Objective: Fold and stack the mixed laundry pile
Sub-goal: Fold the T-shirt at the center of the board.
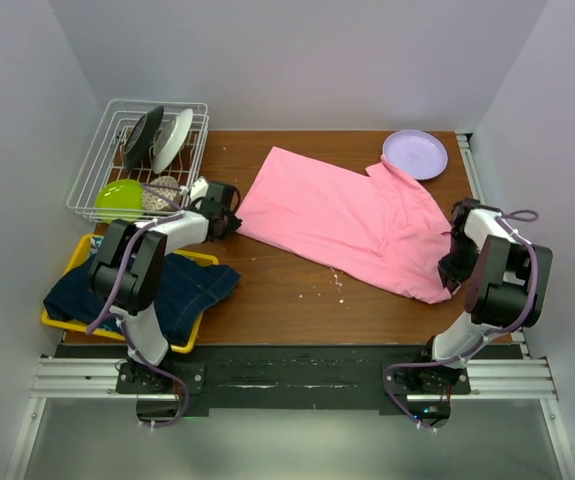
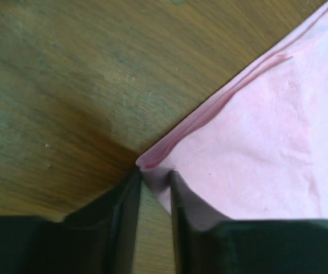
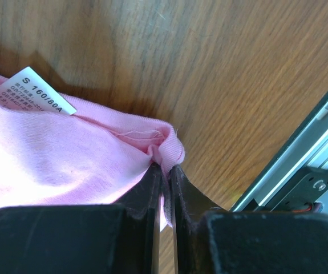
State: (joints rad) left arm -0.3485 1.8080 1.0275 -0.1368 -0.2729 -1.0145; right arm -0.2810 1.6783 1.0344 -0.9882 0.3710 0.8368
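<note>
One wooden table (image 1: 297, 300) is carrying everything. One pink T-shirt (image 1: 337, 215), the biggest piece of laundry, is lying spread flat and slantwise across the middle of it, reaching from the left arm's end to the right arm's.

Two arms are working at its opposite corners. The left gripper (image 2: 154, 180) is sitting at the shirt's left corner, its fingers standing a little apart with the corner's tip lying between them; whether they are pinching it I cannot tell. The right gripper (image 3: 165, 171) is clamping a bunched bit of the shirt's edge near the table's right side, its fingers pressed together on the cloth.

One white wire rack (image 1: 92, 165) is standing at the far left, holding two upright dishes, one dark (image 1: 142, 135) and one white (image 1: 172, 138), and one green bowl (image 1: 119, 197).

One dark blue denim garment (image 1: 182, 285) is lying crumpled in one yellow tray (image 1: 72, 255) at the near left, spilling over its right rim.

One lavender plate (image 1: 415, 153) is sitting at the far right, just beyond the shirt.

One white size label (image 3: 33, 91) is showing on the shirt near the right gripper.
</note>
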